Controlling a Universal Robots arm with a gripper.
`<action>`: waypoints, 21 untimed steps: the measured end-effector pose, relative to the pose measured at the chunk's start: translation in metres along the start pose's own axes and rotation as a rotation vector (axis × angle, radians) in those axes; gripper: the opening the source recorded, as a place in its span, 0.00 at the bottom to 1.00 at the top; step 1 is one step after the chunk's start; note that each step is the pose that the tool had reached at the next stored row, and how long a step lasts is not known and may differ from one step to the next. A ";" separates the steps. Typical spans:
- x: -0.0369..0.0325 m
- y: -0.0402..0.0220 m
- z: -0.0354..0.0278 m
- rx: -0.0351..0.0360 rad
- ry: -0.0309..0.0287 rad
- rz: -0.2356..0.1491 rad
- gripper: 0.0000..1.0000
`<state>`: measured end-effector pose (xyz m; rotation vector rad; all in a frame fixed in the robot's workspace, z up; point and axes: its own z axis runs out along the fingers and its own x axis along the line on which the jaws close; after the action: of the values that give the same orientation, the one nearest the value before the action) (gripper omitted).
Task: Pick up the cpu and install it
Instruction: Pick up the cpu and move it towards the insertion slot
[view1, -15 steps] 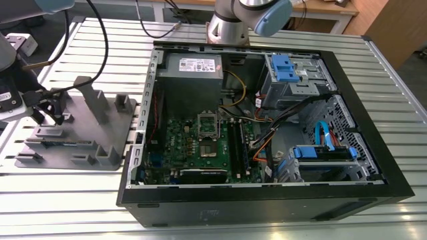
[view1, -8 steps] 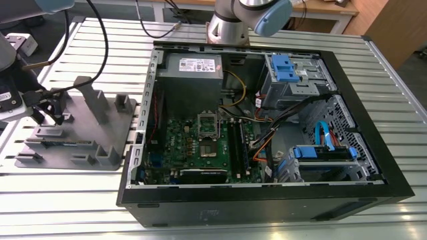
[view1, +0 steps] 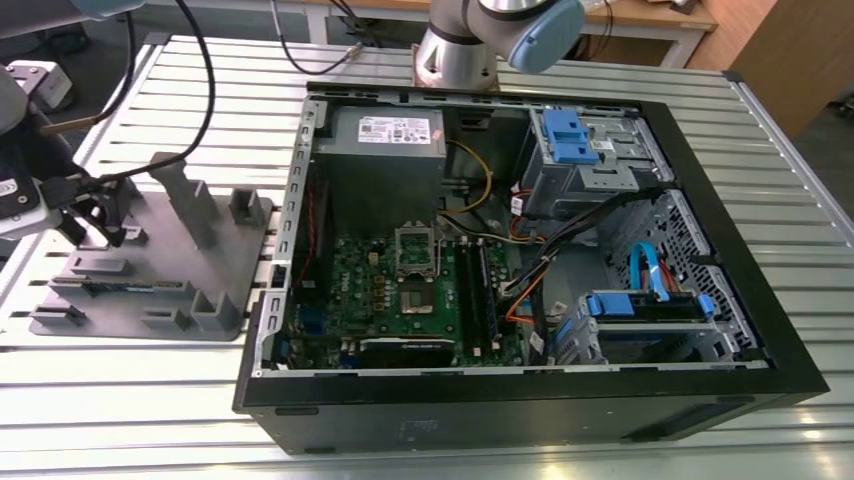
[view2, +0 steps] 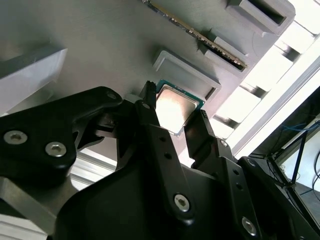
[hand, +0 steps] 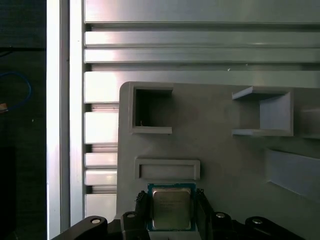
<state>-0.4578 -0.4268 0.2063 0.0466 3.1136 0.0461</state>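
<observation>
Nearest stands the open computer case (view1: 534, 420) on the slatted metal table (view1: 134, 400), its motherboard socket (view1: 416, 255) lying bare among the green circuitry. At the exterior view's left, beside the case, sits the grey plastic tray (view1: 134, 258) with its upright blocks. The gripper (view1: 96, 232) hangs low over the tray's left part. In both wrist views the cpu (hand: 171, 207), silver top up, sits between the black fingers (view2: 150, 130), which press against two opposite edges and clamp it. It is just beside a shallow rectangular holder (hand: 167, 170) moulded in the tray; whether it has left the tray I cannot tell. At the far end of the case lies the grey power supply (view1: 384, 135), and beyond it stands the arm's base (view1: 461, 55).
</observation>
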 end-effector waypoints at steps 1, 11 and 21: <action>0.0000 0.0000 -0.0015 0.0001 0.0001 0.000 0.47; -0.0002 0.0004 -0.0089 0.0000 0.0001 0.000 0.47; -0.0003 0.0005 -0.0124 -0.0001 -0.0002 0.000 0.47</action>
<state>-0.4578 -0.4267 0.2188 0.0468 3.1135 0.0462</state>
